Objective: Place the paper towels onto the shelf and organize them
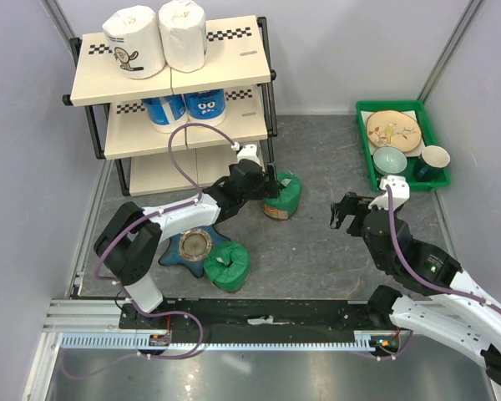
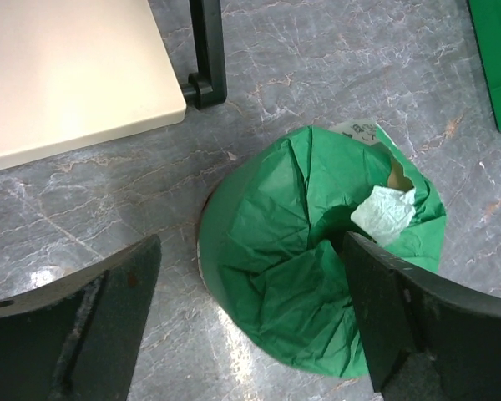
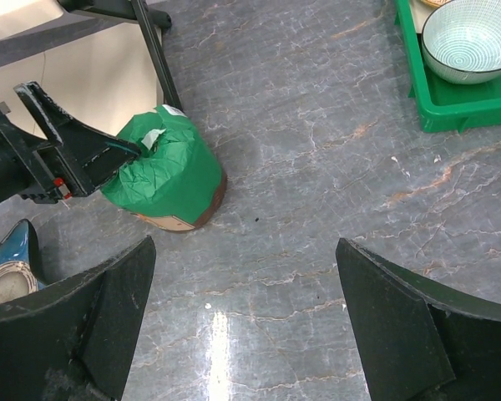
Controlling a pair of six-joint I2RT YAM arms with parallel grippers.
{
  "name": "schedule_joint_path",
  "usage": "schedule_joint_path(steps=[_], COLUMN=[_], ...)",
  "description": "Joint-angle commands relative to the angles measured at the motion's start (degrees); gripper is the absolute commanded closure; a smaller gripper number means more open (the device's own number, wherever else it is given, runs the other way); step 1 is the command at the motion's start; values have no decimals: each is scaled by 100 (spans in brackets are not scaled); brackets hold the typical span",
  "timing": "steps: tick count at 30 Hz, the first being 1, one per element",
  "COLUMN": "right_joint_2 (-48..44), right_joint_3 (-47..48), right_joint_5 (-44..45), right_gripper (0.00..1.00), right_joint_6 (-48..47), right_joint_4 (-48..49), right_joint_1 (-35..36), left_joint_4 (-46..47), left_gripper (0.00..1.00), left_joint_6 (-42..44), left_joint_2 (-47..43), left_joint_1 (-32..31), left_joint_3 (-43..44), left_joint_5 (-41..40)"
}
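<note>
The shelf point(image 1: 225, 58) stands at the back left, with two white paper towels point(image 1: 154, 38) on its top board and two blue ones point(image 1: 186, 107) on the middle board. A green roll point(image 1: 284, 199) stands on the floor by the shelf's right front leg. My left gripper point(image 1: 265, 185) is open at it; in the left wrist view the gripper point(image 2: 250, 251) has one finger over the green roll's point(image 2: 317, 251) crumpled top and the other out over the floor. A second green roll point(image 1: 226, 266) lies near the left arm's base. My right gripper point(image 1: 346, 213) hangs open, holding nothing.
A blue star-shaped dish point(image 1: 194, 246) lies against the second green roll. A green tray point(image 1: 427, 125) with a plate, bowl and cup sits at the back right. In the right wrist view the gripper point(image 3: 246, 251) faces bare floor, with the green roll point(image 3: 163, 175) and the tray point(image 3: 451, 109) beyond.
</note>
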Motion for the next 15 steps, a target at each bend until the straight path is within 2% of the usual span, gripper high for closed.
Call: schedule_joint_path(steps=[1,8,15], right_joint_2=[-55,-72,-63], right_joint_3=[163,163,119], right_joint_5=[138,138,129], right_gripper=[2,2,2], right_joint_6=[2,19,63], right_joint_4=[-70,-79,-70], right_joint_1=[10,10,19], left_joint_4=[-73,-196,-284], left_gripper=[9,25,29], left_joint_6=[78,105,114], left_joint_2=[109,188,162], left_joint_1=[-20,-28,-28], left_joint_3=[329,374,277], left_joint_5=[-154,-110,-5])
